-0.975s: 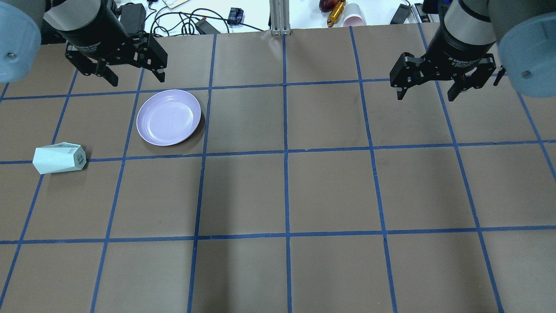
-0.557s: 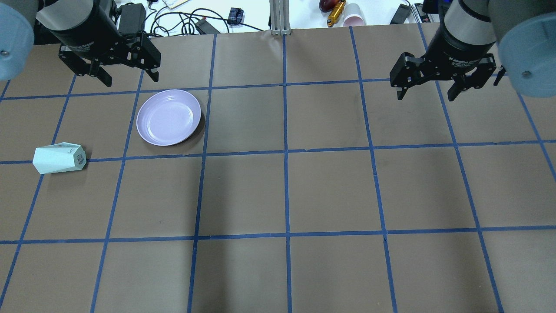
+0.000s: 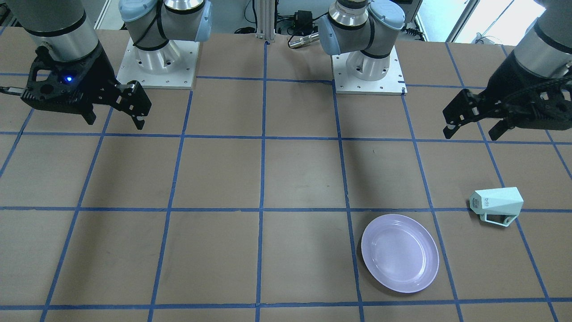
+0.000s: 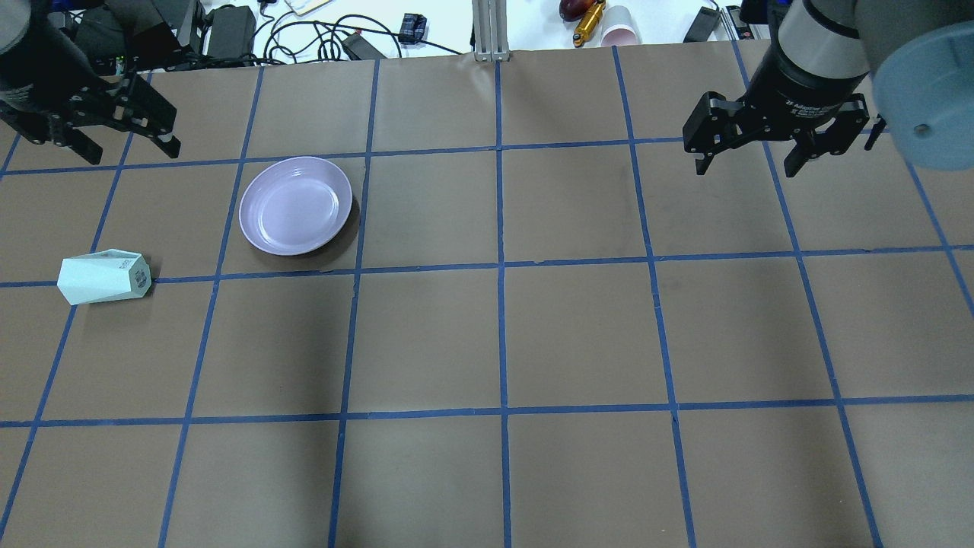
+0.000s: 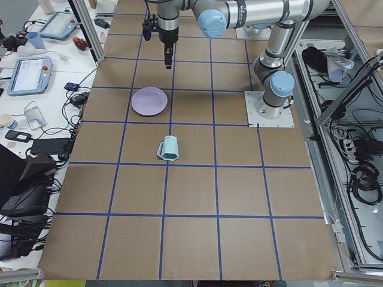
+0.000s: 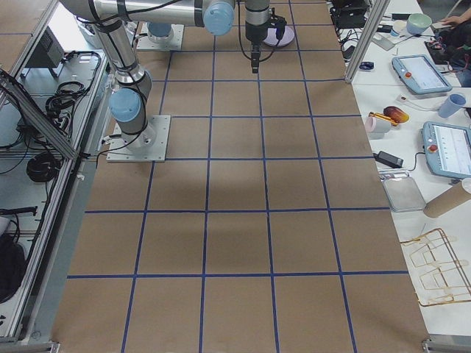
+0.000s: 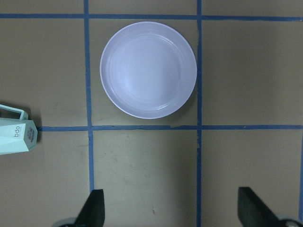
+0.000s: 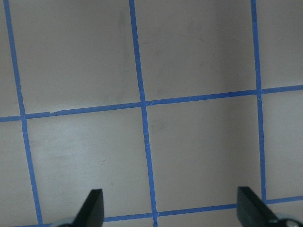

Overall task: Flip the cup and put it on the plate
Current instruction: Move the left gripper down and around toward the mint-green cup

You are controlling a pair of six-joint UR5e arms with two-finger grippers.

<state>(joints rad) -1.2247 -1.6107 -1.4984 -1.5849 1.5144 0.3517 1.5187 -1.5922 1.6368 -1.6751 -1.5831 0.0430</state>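
The pale mint-green cup [image 4: 103,279] lies on its side near the table's left edge, its lettered base toward the plate. It also shows in the front view [image 3: 496,203] and at the left wrist view's left edge [image 7: 14,135]. The lilac plate [image 4: 296,205] sits empty to the cup's right and farther back; the left wrist camera looks down on the plate [image 7: 148,70]. My left gripper [image 4: 133,152] is open and empty, hovering beyond the cup and left of the plate. My right gripper [image 4: 746,169] is open and empty over the far right.
Blue tape divides the brown table [image 4: 578,335] into squares. Cables, a pink cup [image 4: 620,30] and small tools lie beyond the far edge. The two arm bases [image 3: 156,62] [image 3: 368,67] stand on the robot's side.
My left gripper has moved left, from beside the plate's far edge to the table's far-left corner area. The right arm, cup and plate have not moved.
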